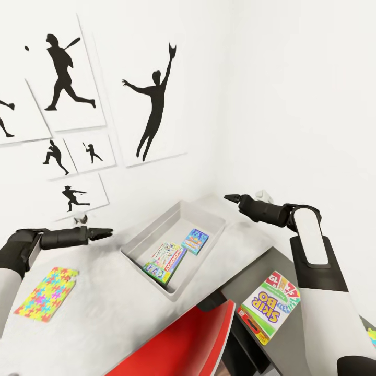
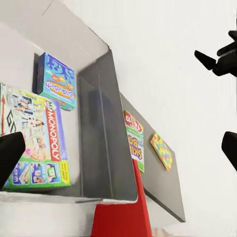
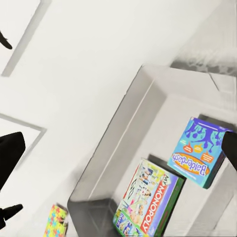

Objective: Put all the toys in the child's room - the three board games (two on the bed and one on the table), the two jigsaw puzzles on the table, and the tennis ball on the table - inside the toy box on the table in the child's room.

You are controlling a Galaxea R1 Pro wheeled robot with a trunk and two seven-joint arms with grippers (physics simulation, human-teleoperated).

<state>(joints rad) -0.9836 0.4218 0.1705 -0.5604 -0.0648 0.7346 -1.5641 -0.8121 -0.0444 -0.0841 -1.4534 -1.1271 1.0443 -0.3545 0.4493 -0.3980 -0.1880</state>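
The toy box (image 1: 151, 232) sits mid-table and holds two board games, a Monopoly box (image 1: 166, 262) and a blue Balderdash box (image 1: 195, 241). The SKIP-BO board game (image 1: 270, 305) lies on the lower dark-grey wing, with a jigsaw puzzle (image 2: 162, 150) beyond it. Another jigsaw puzzle (image 1: 47, 292) lies on the light table top (image 1: 104, 318) at the left. My left gripper (image 1: 107, 232) hovers open left of the box. Above its far right corner my right gripper (image 1: 230, 198) hangs open and empty. The tennis ball and the bed are out of view.
A red chair (image 1: 183, 344) is pushed in at the table's near edge, between the top and the dark wing (image 1: 245, 279). White walls with black baseball silhouette prints (image 1: 154, 104) close off the table at the back and right.
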